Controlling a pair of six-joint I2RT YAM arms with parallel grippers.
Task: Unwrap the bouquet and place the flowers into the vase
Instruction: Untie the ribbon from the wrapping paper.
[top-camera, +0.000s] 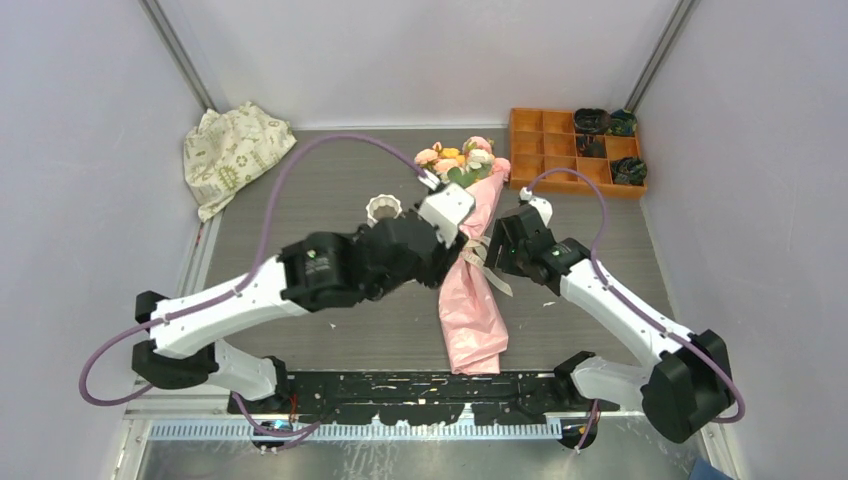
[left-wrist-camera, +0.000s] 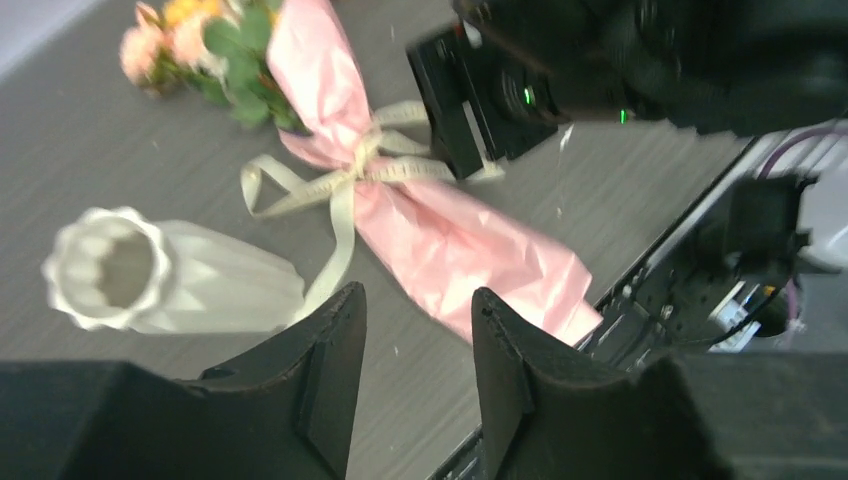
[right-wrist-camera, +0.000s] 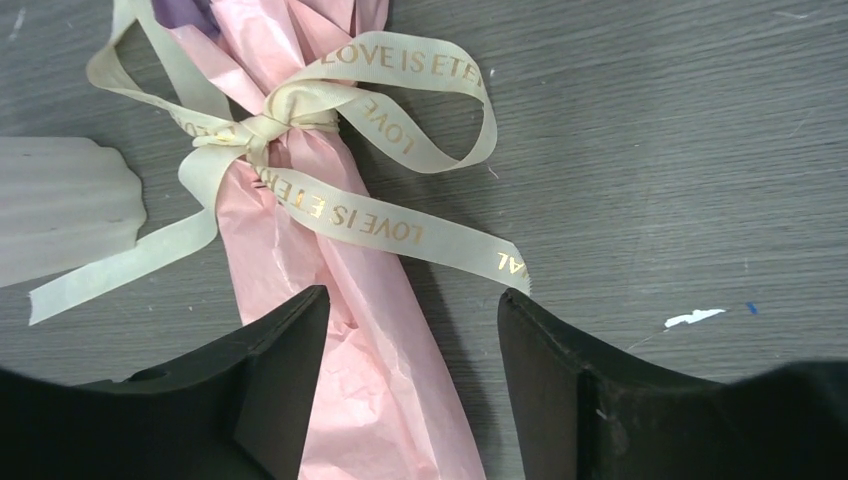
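- You have the bouquet, a long cone of glossy pink paper (top-camera: 475, 300), lying flat mid-table between both arms. Its wide end points at the arm bases and its open end faces away.
- The flowers, artificial roses in peach, pink and yellow with green leaves (top-camera: 462, 160), stick out of the far end, still wrapped.
- The cream ribbon bow with gold lettering (right-wrist-camera: 400, 225) is still tied round the middle of the cone, with its loops and tails spread on the dark grey table (top-camera: 330, 190).
- A bit of the paper's purple face shows above the knot in the right wrist view.
- The small white ribbed vase with scalloped rim (top-camera: 383, 209) stands upright just left of the bouquet, partly hidden under your left arm. One ribbon tail runs close by it.
- Your left gripper (left-wrist-camera: 418, 295) has its jaws apart and nothing between them, above the table beside the vase.
- Your right gripper (right-wrist-camera: 412, 295) has its jaws apart, above the table just right of the bouquet, by a ribbon tail. I can't tell if they touch it.
- The orange compartment tray (top-camera: 545, 145) is far right; the crumpled patterned cloth (top-camera: 232, 150) is far left.
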